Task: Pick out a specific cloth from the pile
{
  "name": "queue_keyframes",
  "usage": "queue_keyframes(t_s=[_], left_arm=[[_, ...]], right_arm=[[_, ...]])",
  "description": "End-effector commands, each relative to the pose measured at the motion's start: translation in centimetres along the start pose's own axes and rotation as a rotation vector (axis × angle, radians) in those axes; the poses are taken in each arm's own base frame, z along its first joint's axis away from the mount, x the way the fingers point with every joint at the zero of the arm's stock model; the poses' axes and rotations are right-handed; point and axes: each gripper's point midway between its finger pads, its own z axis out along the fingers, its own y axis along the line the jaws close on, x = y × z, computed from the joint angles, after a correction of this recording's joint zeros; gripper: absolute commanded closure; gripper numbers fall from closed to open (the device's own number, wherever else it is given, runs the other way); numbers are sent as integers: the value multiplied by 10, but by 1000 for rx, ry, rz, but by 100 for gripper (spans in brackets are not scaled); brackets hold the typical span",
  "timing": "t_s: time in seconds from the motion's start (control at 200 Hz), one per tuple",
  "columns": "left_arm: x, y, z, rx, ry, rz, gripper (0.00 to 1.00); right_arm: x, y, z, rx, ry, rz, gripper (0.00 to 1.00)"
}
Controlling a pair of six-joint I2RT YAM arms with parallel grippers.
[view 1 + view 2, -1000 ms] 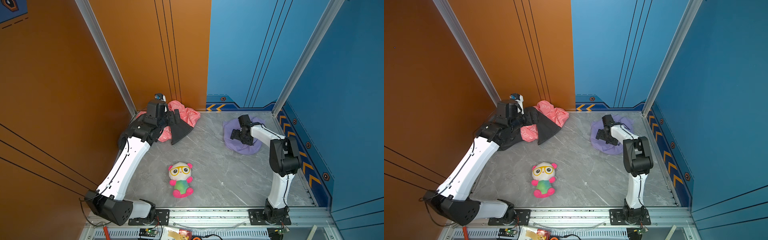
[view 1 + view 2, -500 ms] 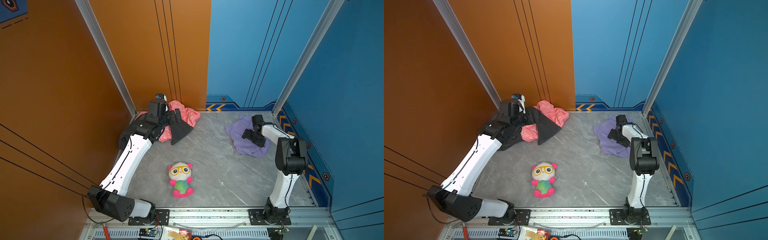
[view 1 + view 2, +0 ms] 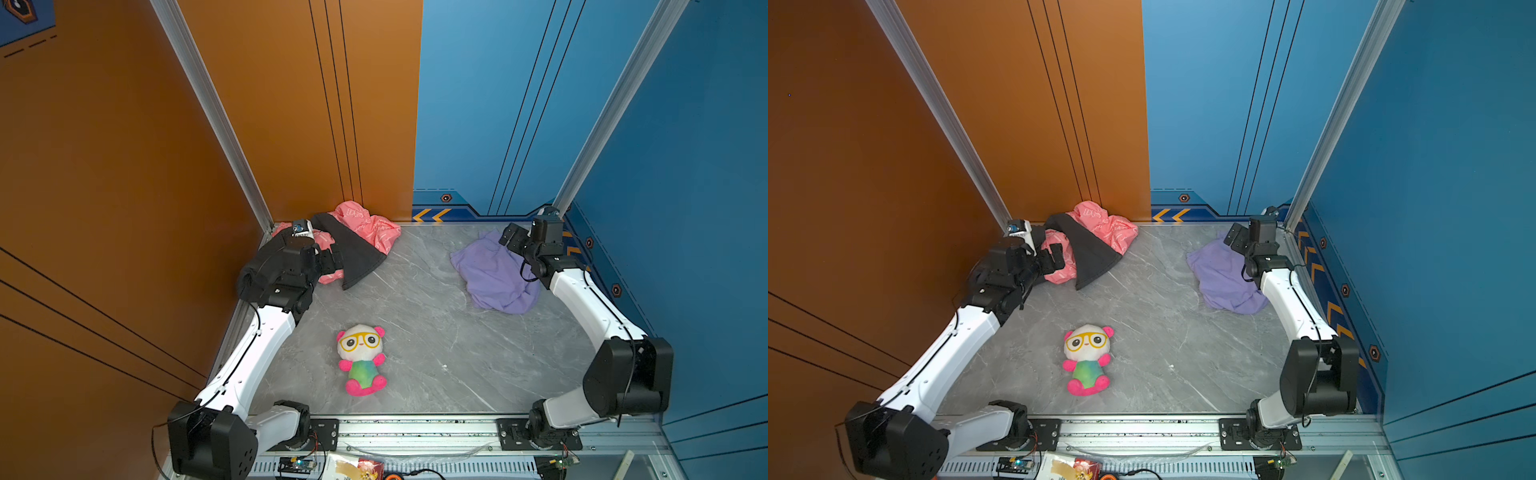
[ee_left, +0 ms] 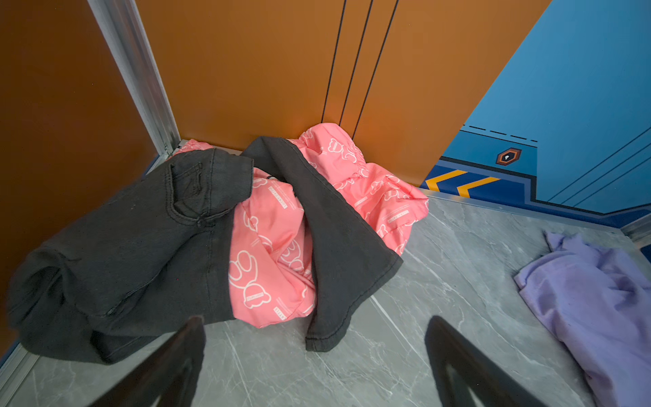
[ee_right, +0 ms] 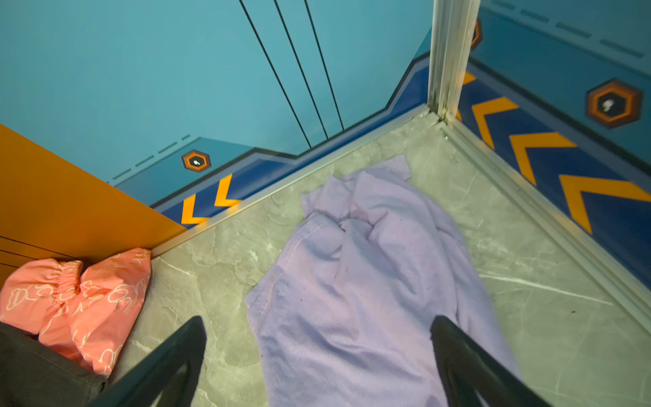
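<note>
Only the top views take in the plush toy (image 3: 361,359) at the front of the grey table (image 3: 419,332). The right wrist view best shows the stitched hem and soft folds of the cloth (image 5: 370,282). The left wrist view gives the white print and dark seams of the pile (image 4: 246,229) in the far left corner. The lilac cloth (image 3: 494,274) lies alone on the table's far right, well apart from that pile. Its long axis runs from the back wall toward the front, with the narrower end at the wall (the broader end is nearer the front). The right gripper (image 5: 317,319) stands spread wide over the cloth's wall-side part, gripping nothing. The left gripper (image 4: 315,319), equally spread and empty, faces the pile.
</note>
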Motion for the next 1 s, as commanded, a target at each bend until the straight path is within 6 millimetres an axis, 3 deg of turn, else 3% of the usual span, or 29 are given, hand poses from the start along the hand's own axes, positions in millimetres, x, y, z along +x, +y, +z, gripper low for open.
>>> queue_keyframes(t_s=[0.0,0.32,0.526,0.666,0.796,0.991], left_arm=[[-22,23,-8,-70,-220,-14,2],[61,71,6,-230,-141,69,2],[103,78,17,-227,-121,130,2],[120,79,28,-216,-95,178,2],[131,79,40,-210,-69,203,2],[135,68,57,-147,-46,271,2]], right_arm=[[3,-22,-6,43,-112,-102,0],[86,-73,-38,56,-224,-288,0],[126,-91,-36,63,-148,-338,0],[136,-89,-27,35,-140,-351,0],[137,-76,-11,-28,-124,-358,0],[141,-62,8,-84,-74,-344,0]])
